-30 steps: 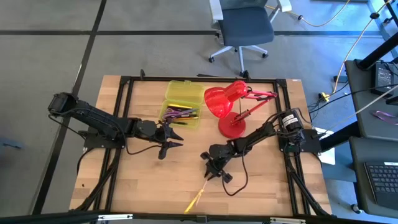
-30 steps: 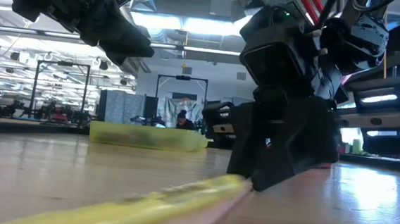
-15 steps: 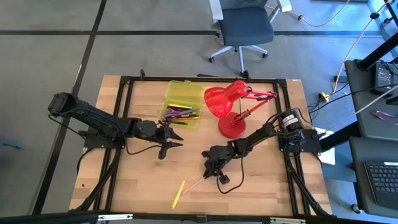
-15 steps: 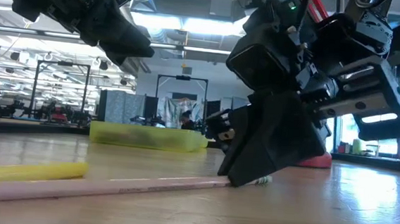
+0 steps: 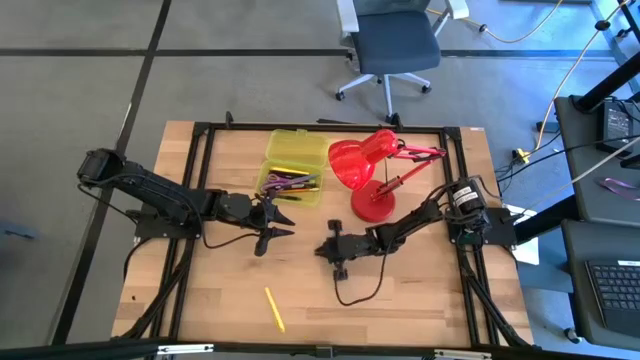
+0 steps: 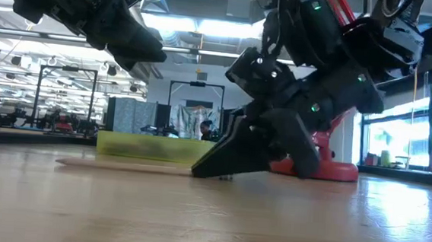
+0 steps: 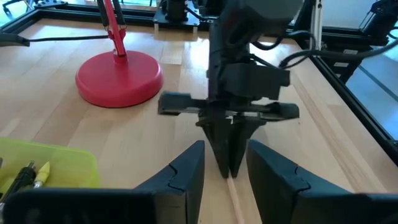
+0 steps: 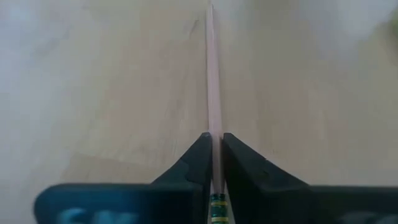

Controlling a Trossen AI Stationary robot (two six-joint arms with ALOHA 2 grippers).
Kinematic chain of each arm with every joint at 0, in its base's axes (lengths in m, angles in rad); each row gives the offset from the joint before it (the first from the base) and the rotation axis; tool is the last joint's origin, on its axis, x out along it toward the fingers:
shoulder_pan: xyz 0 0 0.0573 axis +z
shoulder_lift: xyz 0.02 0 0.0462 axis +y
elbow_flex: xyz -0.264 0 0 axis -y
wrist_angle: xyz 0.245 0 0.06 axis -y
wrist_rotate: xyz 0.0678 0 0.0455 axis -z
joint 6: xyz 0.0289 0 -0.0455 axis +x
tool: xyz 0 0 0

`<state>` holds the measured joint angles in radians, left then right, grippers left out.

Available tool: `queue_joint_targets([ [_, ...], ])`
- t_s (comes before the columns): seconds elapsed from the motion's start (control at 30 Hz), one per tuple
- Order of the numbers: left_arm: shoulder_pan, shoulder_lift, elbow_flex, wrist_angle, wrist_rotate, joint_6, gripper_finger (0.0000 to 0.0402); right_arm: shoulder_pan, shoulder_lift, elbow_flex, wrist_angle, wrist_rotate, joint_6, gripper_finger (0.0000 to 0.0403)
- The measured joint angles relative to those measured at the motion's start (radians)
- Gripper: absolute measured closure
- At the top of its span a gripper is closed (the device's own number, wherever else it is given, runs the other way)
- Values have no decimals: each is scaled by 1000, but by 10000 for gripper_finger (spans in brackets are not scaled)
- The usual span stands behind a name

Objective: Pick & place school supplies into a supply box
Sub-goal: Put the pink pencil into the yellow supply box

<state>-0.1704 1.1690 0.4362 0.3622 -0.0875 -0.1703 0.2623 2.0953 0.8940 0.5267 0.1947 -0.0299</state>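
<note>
You have a grey floor (image 5: 80, 60) crossed by dark lines around the wooden counter (image 5: 230, 290), with a grey office chair (image 5: 395, 45) just beyond its far edge. A side desk holding a keyboard (image 5: 610, 285) stands to the right, and bright ceiling lights (image 6: 207, 27) run across the room behind.

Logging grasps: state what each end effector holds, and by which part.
The right end effector pinches a pale pink pencil near its banded end. The left end effector is open, holding nothing.

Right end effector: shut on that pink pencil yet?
Shut on it. The right end effector's fingers pinch the pink pencil between them.
</note>
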Motion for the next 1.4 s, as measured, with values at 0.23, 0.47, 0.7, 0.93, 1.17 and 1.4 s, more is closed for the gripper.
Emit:
queue_joint_targets([
  [0.23,0,0,0,0,0,0,298,-5,2,-2,12,-8,100,355],
  [0.47,0,0,0,0,1,0,292,-13,0,0,-5,-36,201,354],
  [0.7,0,0,0,0,1,0,293,-14,0,-3,12,-66,204,354],
  [0.93,0,0,0,-1,3,0,292,-13,6,-6,96,-65,203,353],
  [1.17,0,0,0,-17,3,0,288,-12,6,-4,90,-66,207,353],
  [1.4,0,0,0,-24,3,0,293,-12,6,-3,90,-68,208,332],
])
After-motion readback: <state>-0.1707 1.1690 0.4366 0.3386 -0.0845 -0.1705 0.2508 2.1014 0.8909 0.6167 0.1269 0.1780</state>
